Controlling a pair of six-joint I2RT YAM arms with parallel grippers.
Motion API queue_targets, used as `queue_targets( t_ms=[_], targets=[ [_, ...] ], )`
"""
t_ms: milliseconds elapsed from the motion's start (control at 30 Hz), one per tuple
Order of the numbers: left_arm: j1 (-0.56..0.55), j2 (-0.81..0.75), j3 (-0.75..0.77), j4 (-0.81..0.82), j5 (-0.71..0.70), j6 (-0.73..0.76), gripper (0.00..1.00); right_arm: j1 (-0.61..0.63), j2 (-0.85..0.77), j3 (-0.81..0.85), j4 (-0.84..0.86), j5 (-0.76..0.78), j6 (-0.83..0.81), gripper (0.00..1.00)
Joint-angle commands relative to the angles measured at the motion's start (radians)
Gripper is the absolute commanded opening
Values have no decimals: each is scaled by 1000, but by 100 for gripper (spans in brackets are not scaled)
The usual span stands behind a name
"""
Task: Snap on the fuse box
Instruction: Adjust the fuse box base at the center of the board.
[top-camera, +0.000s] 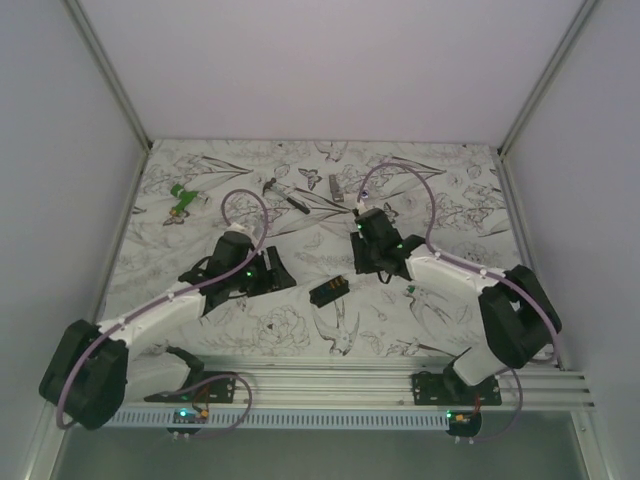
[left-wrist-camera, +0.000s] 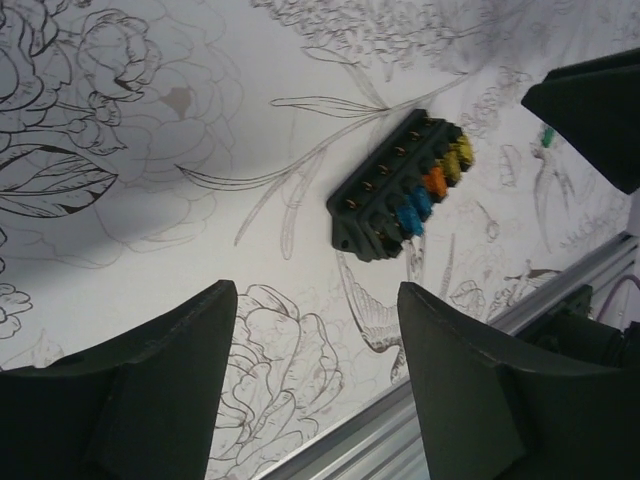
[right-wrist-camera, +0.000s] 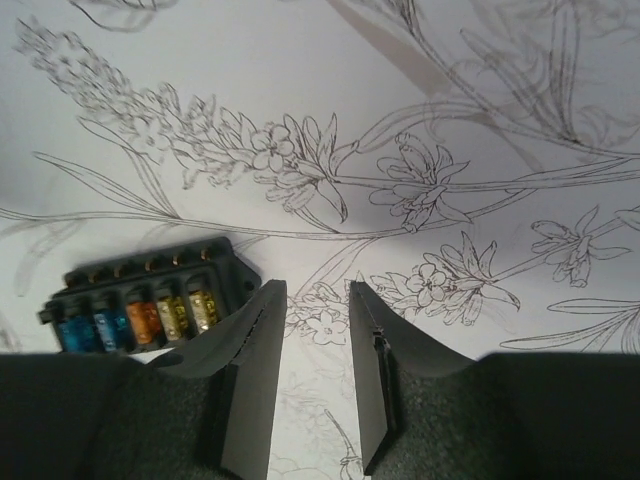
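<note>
Top view: even, cool, diffuse light from overhead. The walls (top-camera: 60, 150) take a faint lilac cast. Only soft, short shadows fall on the patterned table cover (top-camera: 300, 190). The picture is soft overall and small objects are poorly resolved (green status lights (top-camera: 247, 273) glow as mere pinpoints).

Left wrist view: the cover is bright, with a broad grey shadow band across the left side. The fuse box (left-wrist-camera: 398, 190) is fairly sharp and its colours read clearly. The left gripper (left-wrist-camera: 318, 320) is near-black and underexposed, its edges slightly soft.

Right wrist view: a diagonal shadow crosses the upper right, and the lower left is dimmer. The right gripper (right-wrist-camera: 318, 300) is dark and grainy. The printed lines stay crisp.
</note>
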Motion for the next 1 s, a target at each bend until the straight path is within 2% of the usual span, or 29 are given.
queue_targets(
  t_ms=[0,100,233,567,833,967],
  targets=[
    [-4,97,52,-54,-19,-23,63,-1,64,-3,-3,8,-35,37],
    [-3,179,80,-63,-7,-25,56,4,100,-16,5,0,-33,34],
    [-2,215,100,-72,-14,-17,55,31,118,-28,11,-26,-24,33],
    [-2,212,156,-184,-73,43,55,127,75,-78,50,-122,42,33],
    [-3,209,176,-190,-25,42,55,167,52,-102,138,-250,54,33],
    [-11,216,186,-189,2,36,51,162,1,-113,128,-224,61,35]
  ],
)
